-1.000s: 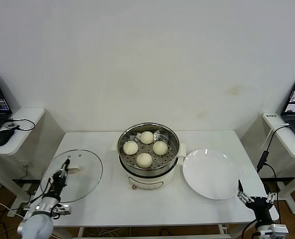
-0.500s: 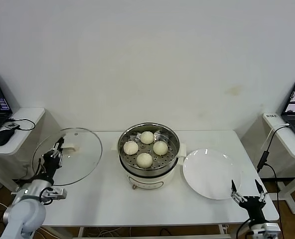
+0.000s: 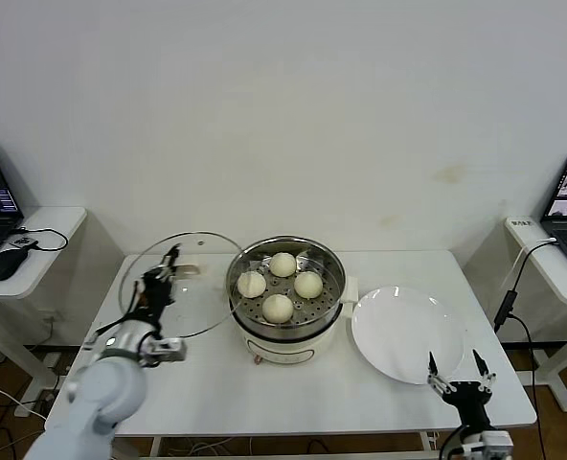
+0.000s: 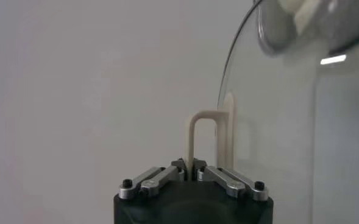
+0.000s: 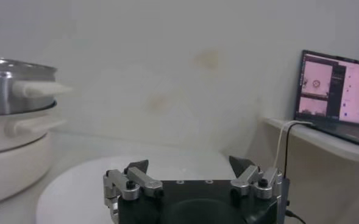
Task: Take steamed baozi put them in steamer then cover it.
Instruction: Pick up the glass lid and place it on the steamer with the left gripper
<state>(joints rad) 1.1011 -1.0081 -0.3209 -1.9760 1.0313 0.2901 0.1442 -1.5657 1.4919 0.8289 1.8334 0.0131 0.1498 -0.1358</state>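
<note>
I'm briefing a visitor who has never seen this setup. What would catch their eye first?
The glass lid, held in the air by its handle in the left pincer, just left of the steamer. Next, four buns on the tray in the open steamer at mid-table. The white plate lies to its right, the right pincer open at the near edge.

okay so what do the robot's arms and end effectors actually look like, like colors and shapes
The left arm has a rounded, pale grey shell with a silver band at the wrist. Its left end effector is black, with slim dark fingers on silver links fixed by black screws. The right end effector matches it: a black body, silver links and pointed black fingertips, on a silver wrist block.
</note>
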